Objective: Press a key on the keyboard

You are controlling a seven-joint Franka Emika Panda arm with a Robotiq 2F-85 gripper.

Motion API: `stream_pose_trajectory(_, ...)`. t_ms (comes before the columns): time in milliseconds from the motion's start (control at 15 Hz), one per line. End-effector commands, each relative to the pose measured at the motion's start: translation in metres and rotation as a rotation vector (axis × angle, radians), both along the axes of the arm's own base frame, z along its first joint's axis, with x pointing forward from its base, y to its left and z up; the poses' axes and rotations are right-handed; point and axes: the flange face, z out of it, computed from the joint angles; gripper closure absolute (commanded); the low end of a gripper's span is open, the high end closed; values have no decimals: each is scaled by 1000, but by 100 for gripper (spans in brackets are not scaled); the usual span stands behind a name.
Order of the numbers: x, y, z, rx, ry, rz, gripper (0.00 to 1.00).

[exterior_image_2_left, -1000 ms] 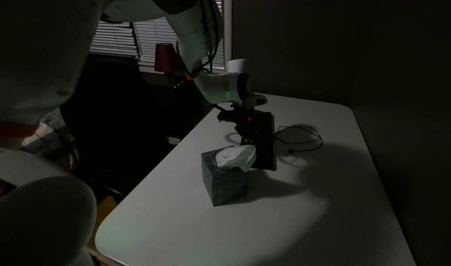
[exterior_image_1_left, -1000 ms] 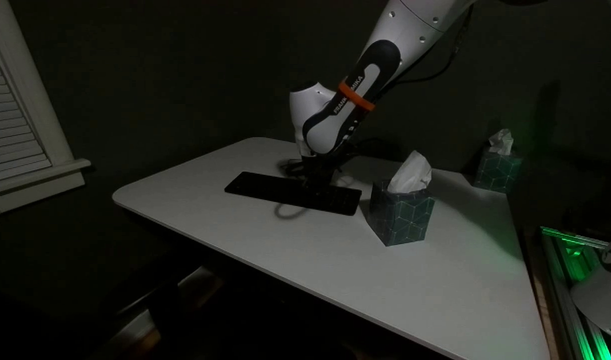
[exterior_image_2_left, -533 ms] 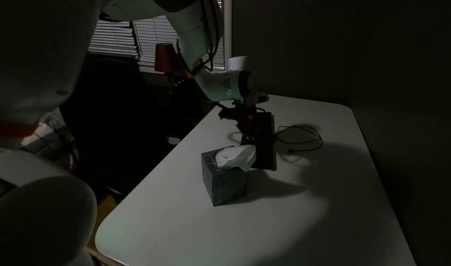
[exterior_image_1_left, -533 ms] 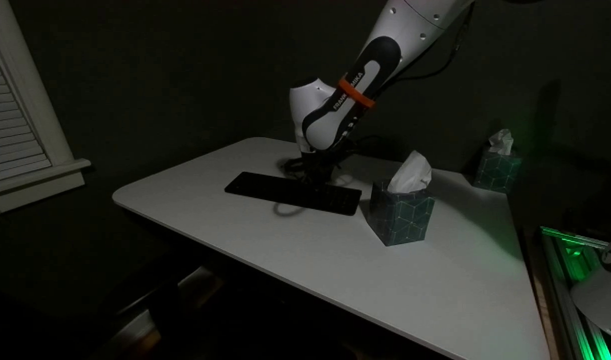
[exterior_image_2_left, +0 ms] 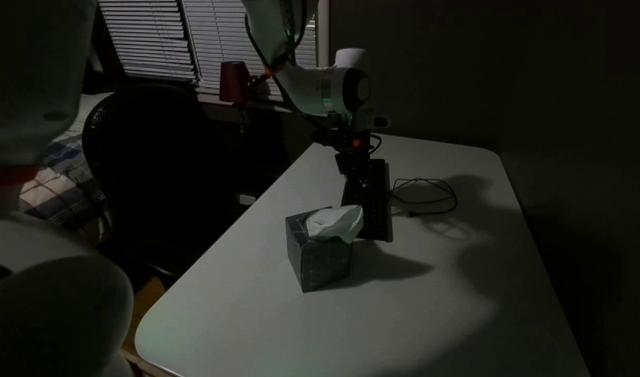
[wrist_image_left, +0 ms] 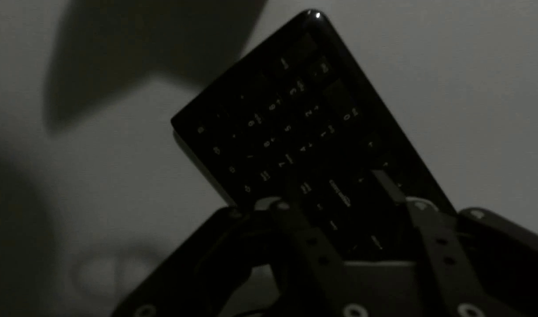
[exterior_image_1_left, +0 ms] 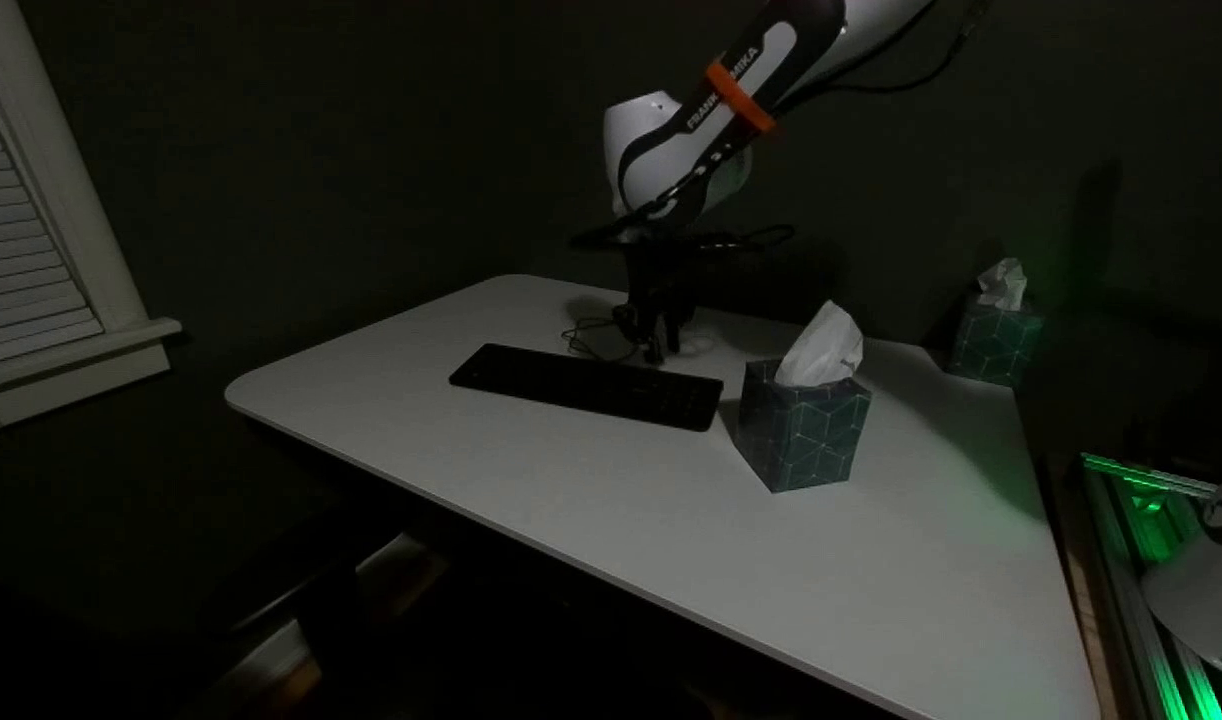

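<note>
The long, flat black keyboard [exterior_image_1_left: 571,385] lies on the white table, and it also shows in an exterior view [exterior_image_2_left: 376,212]. In the wrist view its number-pad end [wrist_image_left: 269,127] lies slanted below my jaws. My gripper [exterior_image_1_left: 663,352] is above the keyboard toward its number-pad end, with the fingertips apart from the keys. In the wrist view my gripper [wrist_image_left: 335,180] is open with nothing between its fingers. The fingers and arm cover part of the keyboard there and in an exterior view [exterior_image_2_left: 356,182]. The thin black cable [exterior_image_2_left: 425,201] lies coiled beside it.
A dark teal tissue box [exterior_image_1_left: 806,430] with white tissue stands close to the keyboard's number-pad end, and it also shows in an exterior view [exterior_image_2_left: 320,256]. A second tissue box [exterior_image_1_left: 996,340] stands at the table's back corner. A dark chair [exterior_image_2_left: 152,157] stands beside the table.
The arm and gripper have risen from low over the keyboard to higher above it. The fingers now show apart. The keyboard and tissue box have not moved.
</note>
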Motion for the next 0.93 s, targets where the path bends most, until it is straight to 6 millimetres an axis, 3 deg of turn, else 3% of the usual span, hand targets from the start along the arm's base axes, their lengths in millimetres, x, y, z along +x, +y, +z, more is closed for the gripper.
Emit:
stream_pose_trajectory(0, -42, 8, 24, 127, 0, -65, 23)
stream_pose_trajectory(200, -68, 14, 44, 233, -64, -112, 0)
stream_pose_trajectory(467, -101, 23, 73, 287, -188, -182, 0)
stream_pose_trajectory(533, -72, 17, 61, 258, -131, -160, 0)
stream_pose_trajectory(867, -94, 21, 75, 273, -171, -173, 0)
